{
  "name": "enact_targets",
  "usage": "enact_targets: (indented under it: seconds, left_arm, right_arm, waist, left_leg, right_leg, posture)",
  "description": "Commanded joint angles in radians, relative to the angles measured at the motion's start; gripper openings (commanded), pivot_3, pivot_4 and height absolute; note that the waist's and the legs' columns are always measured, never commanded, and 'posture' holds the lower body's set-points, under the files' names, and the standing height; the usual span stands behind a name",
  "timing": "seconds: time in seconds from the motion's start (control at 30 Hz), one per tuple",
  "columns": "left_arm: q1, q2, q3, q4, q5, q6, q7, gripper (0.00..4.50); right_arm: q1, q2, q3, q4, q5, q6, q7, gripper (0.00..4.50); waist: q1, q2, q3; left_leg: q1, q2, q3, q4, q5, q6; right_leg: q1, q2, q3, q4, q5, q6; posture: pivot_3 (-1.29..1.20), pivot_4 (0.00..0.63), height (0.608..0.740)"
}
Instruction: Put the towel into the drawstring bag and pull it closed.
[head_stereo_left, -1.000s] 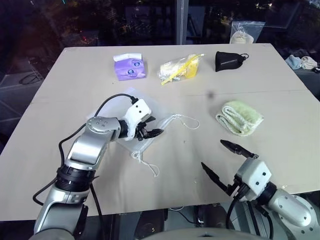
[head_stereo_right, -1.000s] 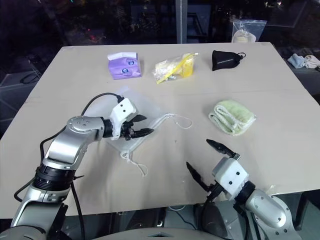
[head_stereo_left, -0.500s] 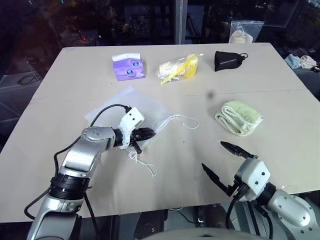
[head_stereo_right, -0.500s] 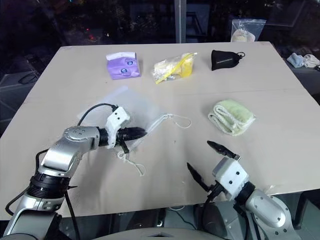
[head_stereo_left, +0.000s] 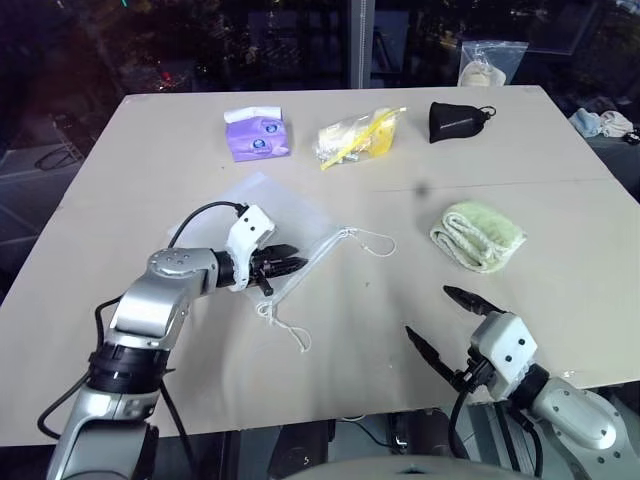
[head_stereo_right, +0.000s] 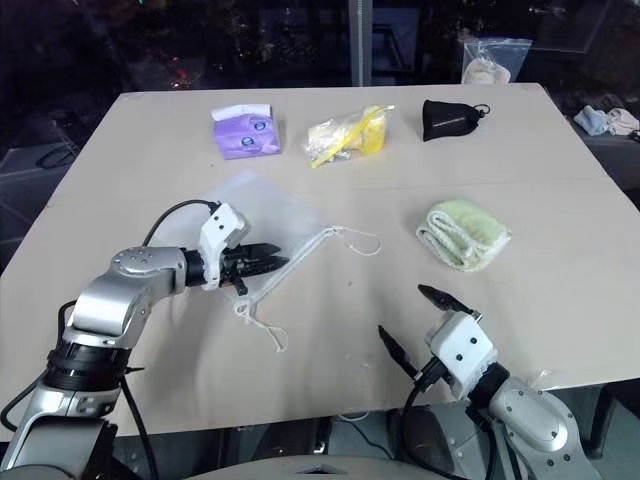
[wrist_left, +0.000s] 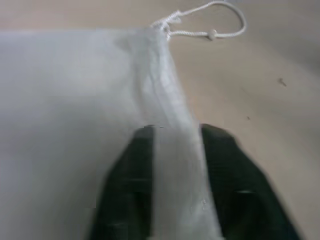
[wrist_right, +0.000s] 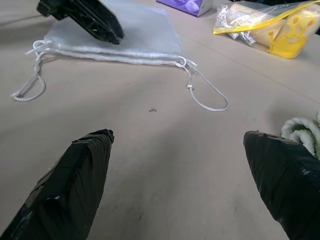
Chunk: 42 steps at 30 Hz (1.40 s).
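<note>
One towel, one drawstring bag, two claws on a beige tabletop

The drawstring bag (head_stereo_left: 285, 225) lies flat left of centre, its hem between the left claw (head_stereo_left: 290, 266) fingers, grip uncertain. The towel (head_stereo_left: 478, 235) sits well apart, right. The right claw (head_stereo_left: 441, 320) hangs spread wide, empty. A tissue pack (head_stereo_left: 258, 135), yellow packet (head_stereo_left: 360, 135) and black pouch (head_stereo_left: 458, 121) line the far edge; dark glass behind.

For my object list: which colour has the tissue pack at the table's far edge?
Purple, with a white top; the tissue pack shows best in the left eye view.
</note>
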<state>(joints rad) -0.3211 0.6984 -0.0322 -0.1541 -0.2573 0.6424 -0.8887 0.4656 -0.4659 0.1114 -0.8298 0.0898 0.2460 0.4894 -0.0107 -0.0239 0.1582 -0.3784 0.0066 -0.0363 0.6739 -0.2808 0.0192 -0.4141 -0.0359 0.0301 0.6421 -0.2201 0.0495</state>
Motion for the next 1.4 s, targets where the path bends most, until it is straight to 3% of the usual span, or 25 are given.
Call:
enact_targets:
  seconds: [0.03,0.43,0.53,0.67,0.7,0.73,0.87,1.1,1.23,1.33,1.4]
  left_arm:
    - [0.061,-0.002,-0.012,-0.091,0.060,-0.097,0.066,2.77]
    - [0.133,-0.077,-0.064,-0.051,0.230,-0.287,0.248,2.77]
    - [0.132,-0.074,-0.055,-0.033,0.220,-0.283,0.228,2.03]
    - [0.109,-0.076,-0.035,0.013,0.192,-0.257,0.205,0.24]
    - [0.096,-0.083,-0.022,0.025,0.165,-0.232,0.194,0.04]
    - [0.086,-0.091,-0.006,0.031,0.130,-0.199,0.182,0.04]
    - [-0.016,-0.100,0.164,0.030,-0.269,0.235,0.034,0.04]
    - [-0.153,-0.022,0.223,0.082,-0.487,0.606,-0.008,0.04]
    - [-0.130,-0.018,0.165,0.059,-0.456,0.574,0.015,0.04]
    - [-0.077,0.000,0.065,0.031,-0.351,0.411,0.006,0.04]
    - [-0.054,0.000,0.030,0.033,-0.299,0.327,0.013,0.89]
  right_arm:
    - [-0.003,0.002,0.003,-0.039,-0.001,-0.020,-0.008,4.50]
    - [-0.018,-0.002,0.003,-0.024,-0.003,-0.024,-0.001,4.50]
    - [-0.016,-0.003,0.002,-0.026,-0.004,-0.024,-0.002,4.50]
    - [-0.019,-0.002,0.003,-0.024,-0.005,-0.022,-0.003,4.50]
    - [-0.020,-0.001,0.004,-0.024,-0.004,-0.021,-0.003,4.50]
    - [-0.021,0.000,0.005,-0.024,-0.002,-0.019,-0.003,4.50]
    - [-0.022,0.002,0.005,-0.024,0.000,-0.015,-0.005,4.50]
    - [-0.035,0.009,0.006,-0.017,0.013,0.005,-0.007,4.50]
    - [-0.039,0.008,-0.007,-0.027,0.094,0.053,0.022,4.50]
    - [-0.049,0.006,-0.009,-0.027,0.083,0.052,0.007,4.50]
    - [-0.050,0.004,-0.004,-0.025,0.069,0.044,-0.002,4.50]
  waist:
    - [0.000,0.000,0.000]
    - [0.005,0.000,0.000]
    - [0.004,0.000,0.000]
    - [0.003,0.000,0.000]
    - [0.004,0.000,0.000]
    - [0.004,0.000,0.000]
    - [0.001,0.000,0.000]
    - [-0.003,0.000,0.000]
    - [-0.002,0.000,0.000]
    - [-0.003,0.000,0.000]
    - [-0.001,0.000,0.000]
  left_leg:
    - [0.000,0.000,0.000,0.000,0.000,0.000]
    - [0.000,0.000,0.001,0.000,0.000,0.000]
    - [0.000,0.000,0.001,0.000,0.000,0.000]
    - [0.000,0.000,0.001,0.000,0.000,0.000]
    - [0.000,0.000,0.001,0.000,0.000,0.000]
    - [0.000,0.000,0.001,0.000,0.000,0.000]
    - [0.000,0.000,0.001,0.001,0.000,0.000]
    - [0.000,-0.001,0.000,0.000,0.000,0.000]
    - [0.000,-0.001,-0.001,0.000,0.000,0.000]
    - [0.000,-0.001,-0.001,0.000,0.000,0.000]
    - [0.000,0.000,-0.001,0.000,0.000,0.000]
  right_leg:
    - [0.000,0.000,0.000,0.000,0.000,0.000]
    - [0.000,-0.001,0.000,0.000,0.000,0.000]
    - [0.000,-0.001,0.000,0.000,0.001,-0.002]
    - [0.000,-0.001,0.000,0.000,0.001,-0.002]
    - [0.000,0.000,0.000,0.000,0.000,0.000]
    - [0.000,0.000,-0.001,0.000,0.000,0.001]
    - [0.000,0.000,-0.002,0.000,-0.001,0.001]
    - [0.000,0.001,-0.003,0.001,0.000,0.002]
    - [0.000,0.001,-0.002,0.000,0.000,0.001]
    - [0.000,0.000,-0.001,0.000,0.001,-0.002]
    - [0.000,0.000,0.000,0.000,0.001,-0.002]
  posture:
    - [0.00,0.150,0.740]
    - [0.00,0.150,0.740]
    - [0.00,0.150,0.740]
    - [0.00,0.150,0.740]
    - [0.00,0.150,0.740]
    - [0.00,0.150,0.740]
    - [0.00,0.150,0.740]
    - [0.00,0.150,0.740]
    - [0.00,0.150,0.740]
    - [0.00,0.150,0.740]
    - [0.00,0.150,0.740]
